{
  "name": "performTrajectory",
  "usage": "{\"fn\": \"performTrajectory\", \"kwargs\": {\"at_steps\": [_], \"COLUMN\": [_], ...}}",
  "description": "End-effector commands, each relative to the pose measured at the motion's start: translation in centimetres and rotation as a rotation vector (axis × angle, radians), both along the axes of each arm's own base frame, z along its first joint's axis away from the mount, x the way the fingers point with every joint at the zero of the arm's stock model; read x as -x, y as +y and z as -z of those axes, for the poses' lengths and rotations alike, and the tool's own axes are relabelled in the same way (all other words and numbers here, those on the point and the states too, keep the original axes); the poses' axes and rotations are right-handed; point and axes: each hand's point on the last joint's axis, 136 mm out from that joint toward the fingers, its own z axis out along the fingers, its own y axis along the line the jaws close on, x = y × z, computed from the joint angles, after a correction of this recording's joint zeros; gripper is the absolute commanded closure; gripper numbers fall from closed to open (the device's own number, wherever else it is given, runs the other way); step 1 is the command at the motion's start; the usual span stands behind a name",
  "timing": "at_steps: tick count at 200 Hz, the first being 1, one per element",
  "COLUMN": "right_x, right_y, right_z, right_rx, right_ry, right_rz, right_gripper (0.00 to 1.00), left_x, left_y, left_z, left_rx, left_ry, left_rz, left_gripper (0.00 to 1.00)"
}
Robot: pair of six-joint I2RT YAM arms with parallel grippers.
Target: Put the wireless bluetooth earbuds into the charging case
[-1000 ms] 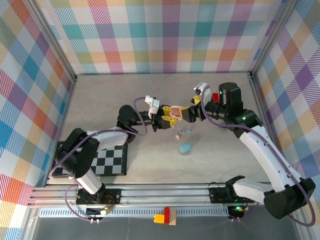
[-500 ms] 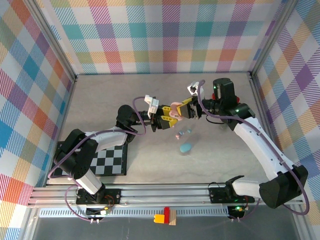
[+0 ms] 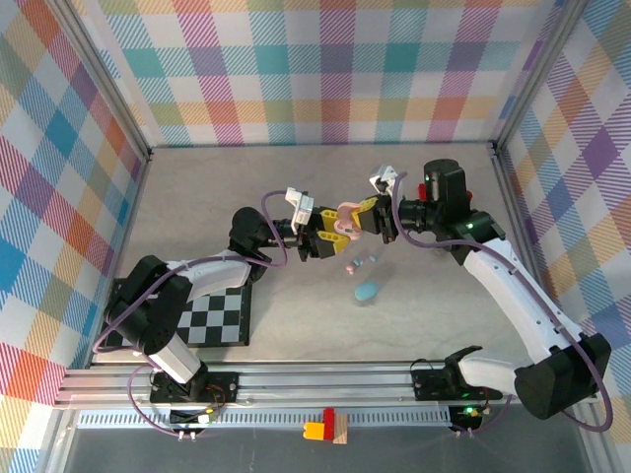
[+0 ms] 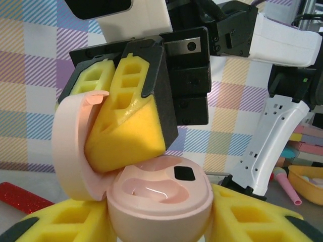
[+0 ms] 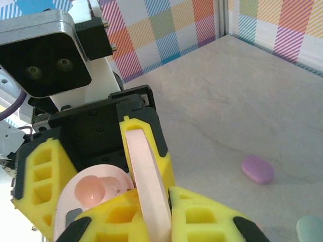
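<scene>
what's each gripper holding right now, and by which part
Both hold the open pink charging case: the left gripper grips its base, the right gripper pinches its lid.

1. Your charging case [image 4: 159, 196] is pale pink, with a small black square on its rim.
2. The foam pads [image 4: 126, 136] are yellow, edged in black.
3. Your walls [image 3: 335, 69] carry a pastel plaid.
4. The mat [image 3: 212, 320] at near left is black-and-white checked.
5. The table [image 3: 197, 197] is marbled pale grey; on it you have a purple oval case [image 5: 258, 169] and a light blue oval case [image 3: 367, 292].
</scene>
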Motion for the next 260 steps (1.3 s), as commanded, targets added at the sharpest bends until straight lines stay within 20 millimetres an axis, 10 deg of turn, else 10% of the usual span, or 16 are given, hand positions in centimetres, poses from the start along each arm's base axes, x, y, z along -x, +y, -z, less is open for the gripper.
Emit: {"fn": "performTrajectory", "kwargs": {"at_steps": [1, 93, 260], "right_x": [-0.2, -0.2, 0.5], "right_y": [-0.2, 0.5, 0.9], "right_z": [-1.8, -1.9, -1.4], "right_rx": [-0.028, 0.022, 0.048], "right_ry": [-0.122, -0.247, -0.253], "right_rz": [0.012, 0.038, 0.007], "right_gripper": [1.00, 1.00, 1.00], "left_x": [1.1, 0.6, 0.9], "left_y": [0.4, 0.1, 0.0], "left_z": [-1.6, -1.6, -1.9], "left_rx": [0.033, 0.035, 0.038], "left_ry": [-0.061, -0.031, -0.027], "left_rz": [0.033, 0.025, 0.034], "left_gripper": [0.50, 0.44, 0.64]}}
